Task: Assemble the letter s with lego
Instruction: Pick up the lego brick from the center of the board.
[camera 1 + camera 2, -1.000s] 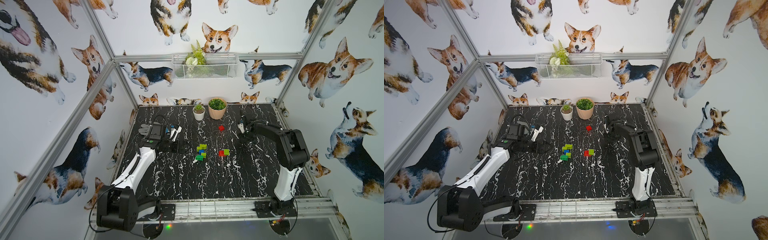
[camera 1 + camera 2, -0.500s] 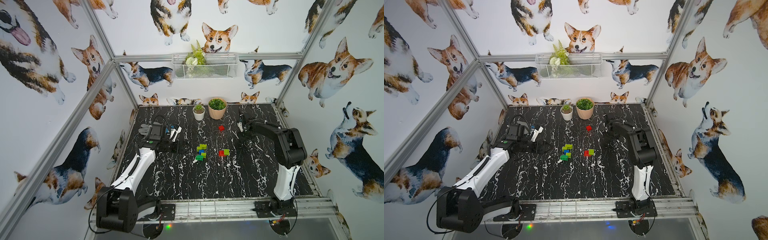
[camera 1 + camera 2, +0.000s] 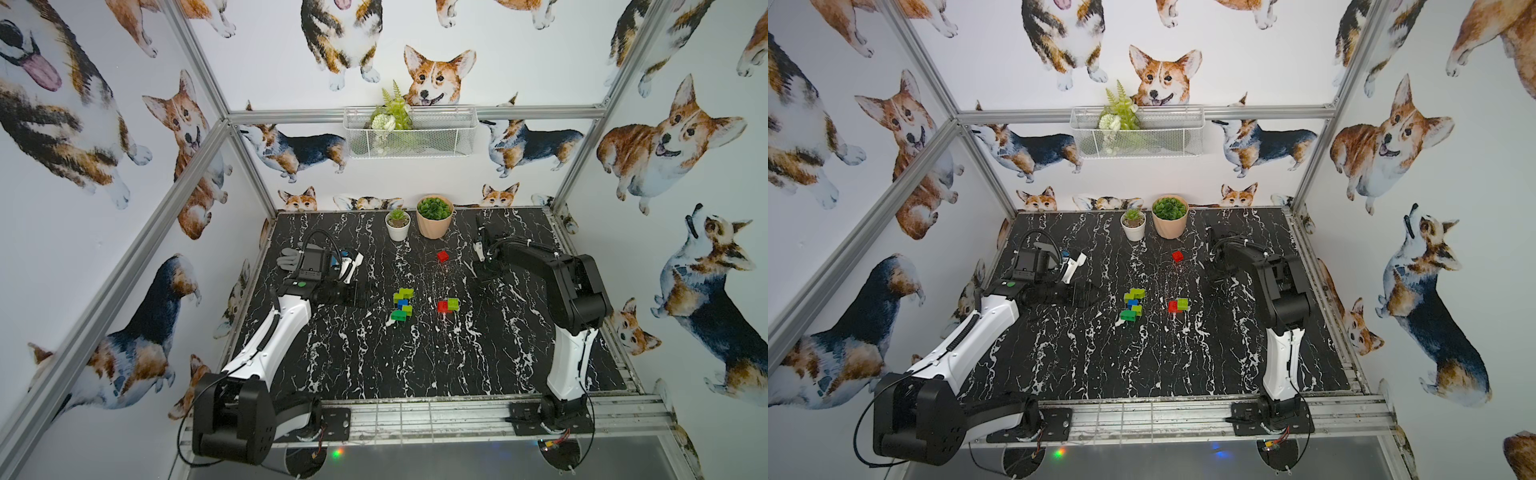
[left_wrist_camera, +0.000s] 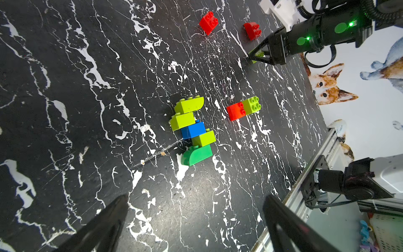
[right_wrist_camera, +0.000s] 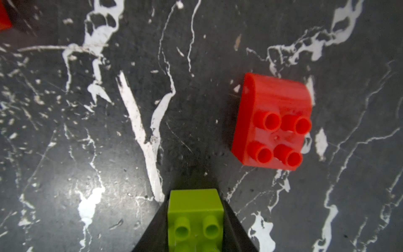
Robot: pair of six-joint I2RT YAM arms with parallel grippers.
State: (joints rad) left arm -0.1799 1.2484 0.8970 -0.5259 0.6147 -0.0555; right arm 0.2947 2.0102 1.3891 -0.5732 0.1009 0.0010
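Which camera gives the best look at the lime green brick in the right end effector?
The right wrist view: the lime green brick is close up, studs clear, clamped in the right end effector. The left wrist view shows it as a small sliver at the tips. In both top views it cannot be made out.
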